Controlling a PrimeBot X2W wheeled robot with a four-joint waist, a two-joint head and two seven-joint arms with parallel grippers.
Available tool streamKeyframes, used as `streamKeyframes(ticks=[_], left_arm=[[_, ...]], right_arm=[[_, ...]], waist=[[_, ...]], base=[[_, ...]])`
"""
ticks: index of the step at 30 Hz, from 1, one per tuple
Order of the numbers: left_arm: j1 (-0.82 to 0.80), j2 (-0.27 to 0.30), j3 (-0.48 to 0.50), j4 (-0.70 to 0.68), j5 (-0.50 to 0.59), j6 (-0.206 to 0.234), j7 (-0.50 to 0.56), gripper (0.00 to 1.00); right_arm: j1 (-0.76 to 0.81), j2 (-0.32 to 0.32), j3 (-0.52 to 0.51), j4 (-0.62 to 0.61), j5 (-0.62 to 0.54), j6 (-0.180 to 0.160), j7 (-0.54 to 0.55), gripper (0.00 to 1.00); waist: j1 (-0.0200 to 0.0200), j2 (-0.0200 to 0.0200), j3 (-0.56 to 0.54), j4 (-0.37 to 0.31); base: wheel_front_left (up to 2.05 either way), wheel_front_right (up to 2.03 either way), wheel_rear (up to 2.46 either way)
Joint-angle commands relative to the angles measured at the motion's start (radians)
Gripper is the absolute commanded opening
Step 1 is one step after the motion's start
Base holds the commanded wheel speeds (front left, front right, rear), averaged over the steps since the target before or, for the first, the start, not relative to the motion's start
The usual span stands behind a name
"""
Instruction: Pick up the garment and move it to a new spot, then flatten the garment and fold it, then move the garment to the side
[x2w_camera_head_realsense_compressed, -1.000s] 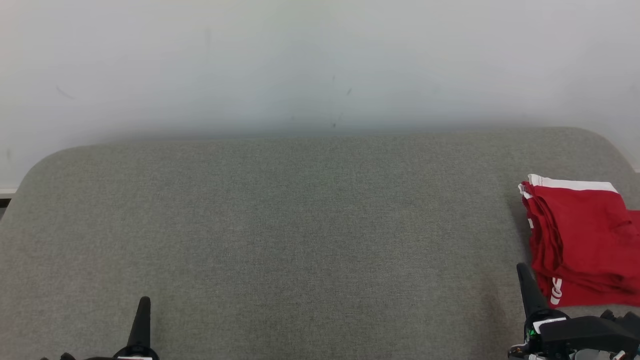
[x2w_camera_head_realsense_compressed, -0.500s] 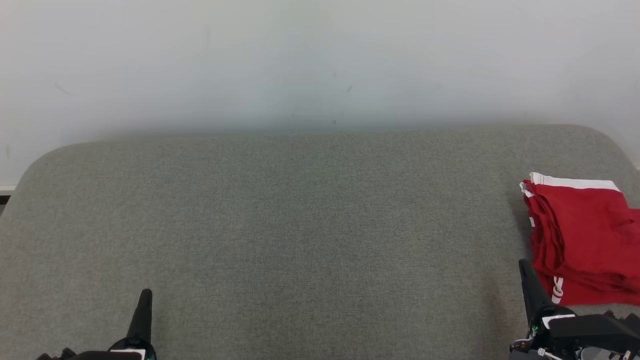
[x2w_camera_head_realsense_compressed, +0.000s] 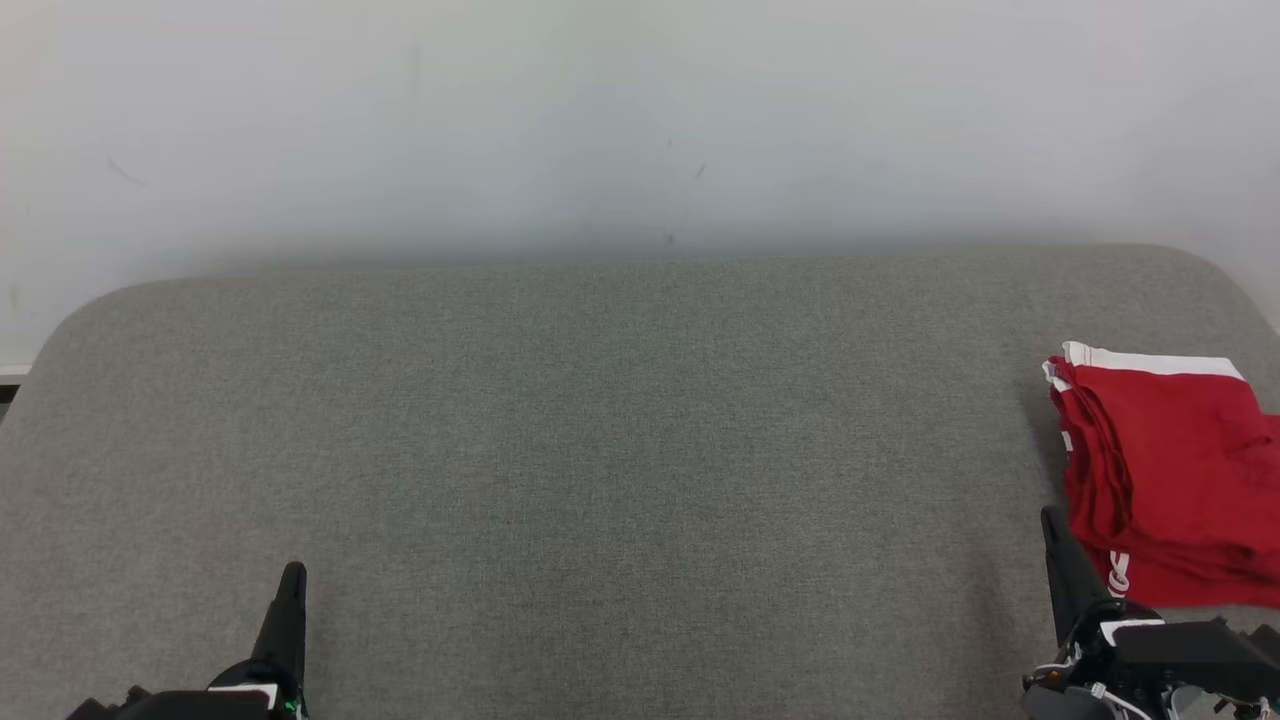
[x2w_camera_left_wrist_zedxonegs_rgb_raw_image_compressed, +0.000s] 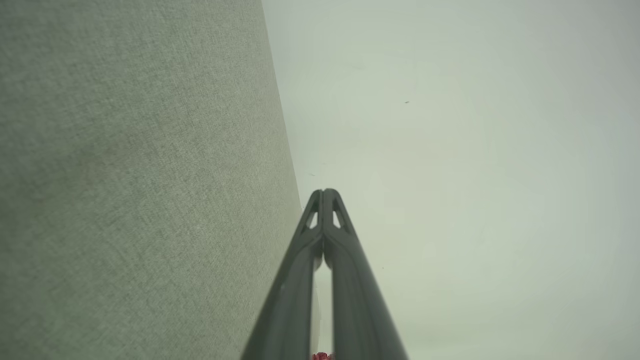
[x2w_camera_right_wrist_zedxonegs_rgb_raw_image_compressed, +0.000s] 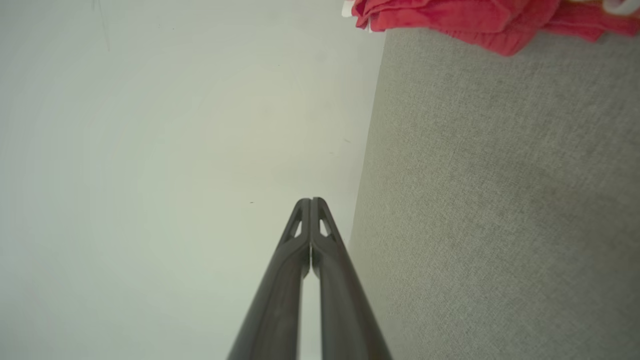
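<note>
The garment (x2w_camera_head_realsense_compressed: 1165, 470) is red with white trim and lies folded in a neat stack at the far right of the grey fabric surface (x2w_camera_head_realsense_compressed: 620, 450); its right side runs out of the head view. It also shows at the top of the right wrist view, as the garment (x2w_camera_right_wrist_zedxonegs_rgb_raw_image_compressed: 450, 17). My right gripper (x2w_camera_head_realsense_compressed: 1052, 520) is shut and empty, its tip just left of the garment's near corner and apart from it. Low at the left, my left gripper (x2w_camera_head_realsense_compressed: 293, 575) is shut with nothing in it. Both wrist views show fingertips pressed together, right gripper (x2w_camera_right_wrist_zedxonegs_rgb_raw_image_compressed: 311, 201) and left gripper (x2w_camera_left_wrist_zedxonegs_rgb_raw_image_compressed: 324, 191).
A pale wall (x2w_camera_head_realsense_compressed: 640, 120) rises directly behind the grey surface. The surface has rounded far corners, and its left edge drops off by a strip of floor (x2w_camera_head_realsense_compressed: 8, 385). A broad stretch of grey fabric lies between the two grippers.
The whole head view has drifted slightly, so the camera has moved. Both grippers stay shut and low at the bottom edge; the garment lies as before.
</note>
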Motion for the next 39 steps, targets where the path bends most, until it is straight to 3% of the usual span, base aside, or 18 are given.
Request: streamKeyframes(ticks=[1,9,39], left_arm=[[-0.02,0.005,0.004,-0.001,-0.023,-0.002,0.007,0.0],[-0.028,0.005,0.006,0.001,-0.081,-0.002,0.024,0.0],[-0.028,0.005,0.006,0.001,-0.079,-0.002,0.022,0.0]], right_arm=[[-0.007,0.003,-0.005,-0.004,0.023,-0.002,0.007,0.0],[-0.013,0.008,-0.015,-0.007,0.078,-0.002,0.018,0.0],[-0.013,0.007,-0.013,-0.006,0.074,-0.002,0.018,0.0]], waist=[[0.0,-0.0001,0.001,0.0],[0.0,-0.0001,0.006,0.001],[0.0,-0.0001,0.006,0.001]], base=[[0.0,0.0,0.0],[0.0,0.0,0.0],[0.0,0.0,0.0]])
